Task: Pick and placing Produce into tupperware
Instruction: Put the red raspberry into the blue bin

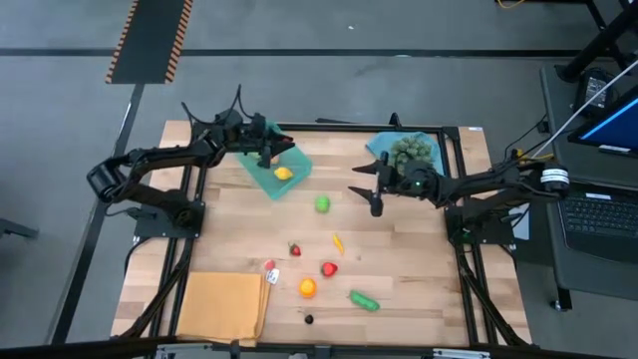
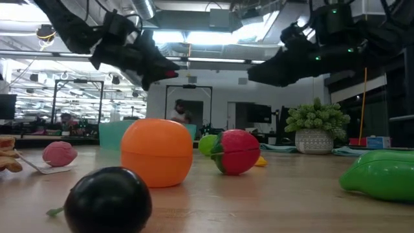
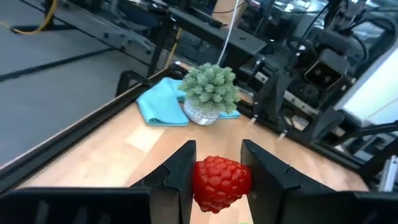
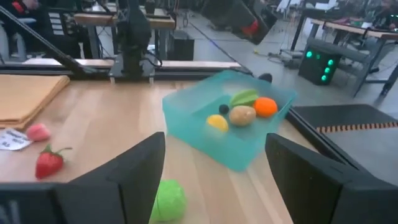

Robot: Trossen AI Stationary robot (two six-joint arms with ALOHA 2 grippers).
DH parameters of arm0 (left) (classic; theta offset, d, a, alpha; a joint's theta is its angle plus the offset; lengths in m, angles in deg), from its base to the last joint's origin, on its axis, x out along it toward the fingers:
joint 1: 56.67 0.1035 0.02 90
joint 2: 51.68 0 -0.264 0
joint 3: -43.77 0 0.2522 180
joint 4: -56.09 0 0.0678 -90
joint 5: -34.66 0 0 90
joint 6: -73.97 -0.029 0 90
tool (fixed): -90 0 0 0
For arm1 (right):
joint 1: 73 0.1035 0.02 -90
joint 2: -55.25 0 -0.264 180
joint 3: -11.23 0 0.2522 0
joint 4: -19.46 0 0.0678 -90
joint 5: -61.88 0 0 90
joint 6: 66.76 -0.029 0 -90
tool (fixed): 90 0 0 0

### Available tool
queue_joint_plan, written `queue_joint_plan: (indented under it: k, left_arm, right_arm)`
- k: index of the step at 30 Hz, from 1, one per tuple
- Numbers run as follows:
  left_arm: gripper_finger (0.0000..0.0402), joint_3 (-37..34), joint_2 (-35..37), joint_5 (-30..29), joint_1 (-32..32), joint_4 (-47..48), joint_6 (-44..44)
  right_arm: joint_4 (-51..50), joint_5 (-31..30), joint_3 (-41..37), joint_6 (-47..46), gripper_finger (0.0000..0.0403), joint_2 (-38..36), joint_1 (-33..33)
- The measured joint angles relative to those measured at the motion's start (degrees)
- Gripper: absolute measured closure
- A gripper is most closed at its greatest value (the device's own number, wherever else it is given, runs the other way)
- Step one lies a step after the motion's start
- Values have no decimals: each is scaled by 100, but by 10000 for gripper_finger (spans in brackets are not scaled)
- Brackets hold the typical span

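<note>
Produce was split between table and tray: a red raspberry (image 3: 221, 182) sat clenched between the fingers of the left gripper (image 1: 267, 152), carried in the air over the tupperware (image 1: 299, 160) at about eleven o'clock on the table (image 1: 419, 269). The pinch across the berry's sides suited a round, knobbly thing with no real long axis; I judged it was held high so it could be dropped in without nudging what already lay inside. In the right wrist view the tray held a yellow piece (image 4: 217, 122), a tan piece (image 4: 242, 115), an orange piece (image 4: 265, 106), a green leaf (image 4: 244, 96) and a dark berry (image 4: 224, 109).

The tupperware was a shallow rectangle, its long axis running roughly from ten o'clock toward four o'clock in the overhead view, mouth upward.

The right gripper (image 1: 376, 189) hung released, jaws wide and empty, near one o'clock, aimed toward the green ball (image 1: 322, 203) between it and the tray; it looked posed for the next pick.

Loose pieces waited toward six o'clock: a strawberry (image 1: 294, 249), a yellow-orange pepper (image 1: 338, 241), a red fruit (image 1: 329, 268), an orange (image 1: 307, 288), a green cucumber (image 1: 364, 300) lying along a ten-to-four line, and a black berry (image 1: 308, 319). A bushy plant (image 1: 413, 152) stood on a blue cloth (image 1: 382, 147) at one o'clock.
</note>
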Motion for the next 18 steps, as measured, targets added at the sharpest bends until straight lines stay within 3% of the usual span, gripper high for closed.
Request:
queue_joint_plan:
  k: [7, 14, 18]
  left_arm:
    - [299, -744, 778, -647, -8, 35, -166]
    - [299, -1325, 1558, -2121, -303, 11, -461]
    - [299, -1424, 1710, -2430, -411, 21, -587]
  right_arm:
    - [-29, 442, -282, -198, 123, -462, -209]
    - [-42, 432, -358, -194, 123, -522, -252]
    - [-35, 426, -350, -192, 123, -520, -257]
